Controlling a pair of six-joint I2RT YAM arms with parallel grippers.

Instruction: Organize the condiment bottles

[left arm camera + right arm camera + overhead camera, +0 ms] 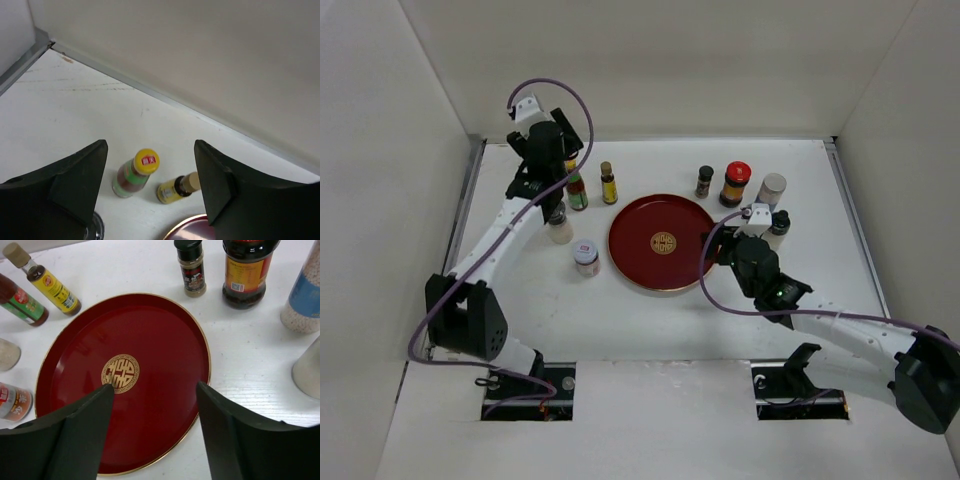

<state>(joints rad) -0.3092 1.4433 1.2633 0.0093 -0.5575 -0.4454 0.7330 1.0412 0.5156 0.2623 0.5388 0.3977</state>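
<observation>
I see green-necked bottle, dark bottle upright far left; dark-lidded jar, red-labelled jar nearer; black-capped jar, red-lidded jar, grey-lidded jar upright, row, far right.

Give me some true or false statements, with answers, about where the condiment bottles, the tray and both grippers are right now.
1. No bottle or jar stands on the red tray. True.
2. The left gripper is shut on the green-necked bottle. False: its fingers are spread open and the bottle stands free on the table below them.
3. The red-lidded jar stands between the black-capped jar and the grey-lidded jar. True.
4. The right gripper is carrying the grey-lidded jar. False: it is open and holds nothing, with the tray in front of it.
</observation>
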